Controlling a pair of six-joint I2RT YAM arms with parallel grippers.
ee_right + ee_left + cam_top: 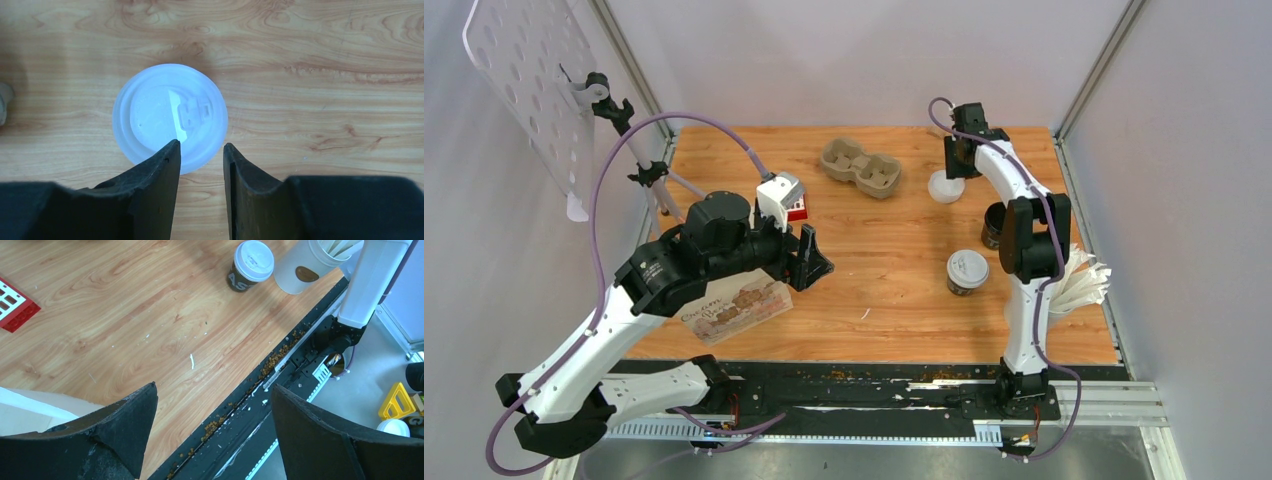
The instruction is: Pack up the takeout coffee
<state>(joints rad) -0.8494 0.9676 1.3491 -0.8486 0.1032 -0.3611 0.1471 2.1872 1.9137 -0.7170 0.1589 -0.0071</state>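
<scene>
One takeout coffee (967,271) (250,265), dark-sided with a white lid, stands on the right of the table. A second dark cup (994,225) is half hidden behind the right arm, and I cannot tell whether it has a lid. A loose white lid (943,188) (170,117) lies flat on the wood. My right gripper (956,168) (200,150) hovers over its near rim, jaws narrowly apart, nothing clamped. My left gripper (810,258) (215,395) stands wide open and empty over the table's front edge.
A grey-brown pulp cup tray (860,167) sits at the back centre. A white holder of sticks (1074,285) (305,265) stands at the right edge. A printed paper bag (734,305) and a red-and-white box (786,198) lie near the left arm.
</scene>
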